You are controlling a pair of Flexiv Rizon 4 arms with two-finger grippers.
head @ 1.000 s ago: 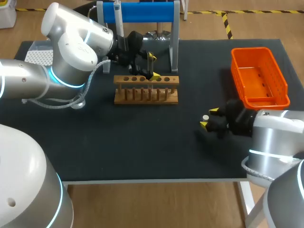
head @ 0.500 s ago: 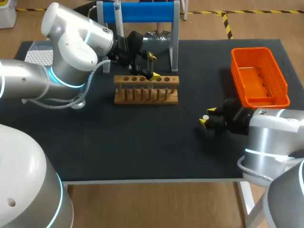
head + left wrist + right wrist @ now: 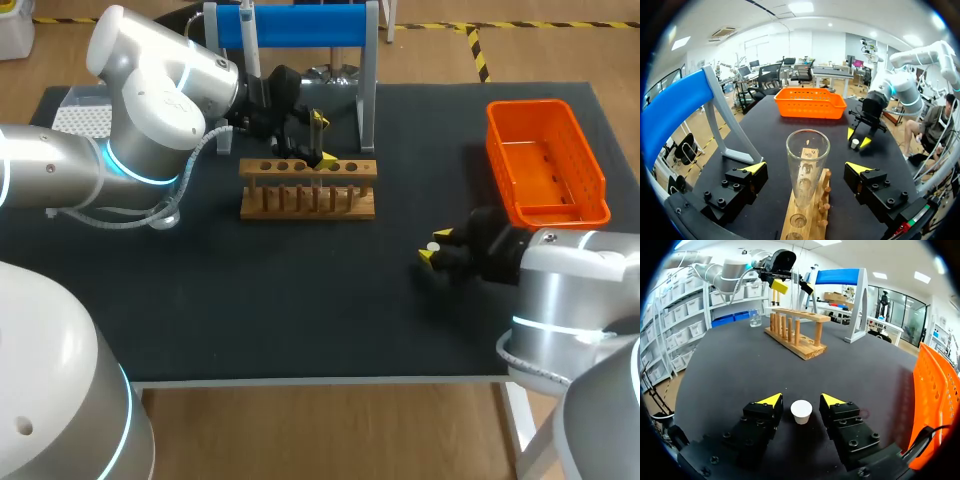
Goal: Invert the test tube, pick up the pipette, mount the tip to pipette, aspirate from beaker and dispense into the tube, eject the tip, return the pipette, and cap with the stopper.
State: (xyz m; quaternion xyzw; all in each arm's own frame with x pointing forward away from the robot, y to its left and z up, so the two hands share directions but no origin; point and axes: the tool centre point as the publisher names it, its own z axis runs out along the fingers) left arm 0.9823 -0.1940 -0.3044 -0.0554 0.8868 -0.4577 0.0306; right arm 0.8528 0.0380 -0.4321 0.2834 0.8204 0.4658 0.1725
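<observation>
Left fingers [image 3: 754, 168] wide apart around test tube [image 3: 807, 165] in rack [image 3: 816, 215], right fingers [image 3: 771, 400] parted astride untouched stopper [image 3: 801, 411], orange basket [image 3: 935, 405] beside.

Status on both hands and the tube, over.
Left hand open, straddling upright test tube in rack. Right hand open around stopper on table. No obstruction seen.

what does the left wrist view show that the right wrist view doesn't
Only the left wrist view: the tube standing mouth up in the rack, between the open fingers of the left gripper and touching neither. In the right wrist view no tube can be made out.

Only the right wrist view: the beaker beyond the rack and the pipette hanging on the stand.

Both: the rack, the stand, the basket, and the stopper on the table between the open fingers of the right gripper.
</observation>
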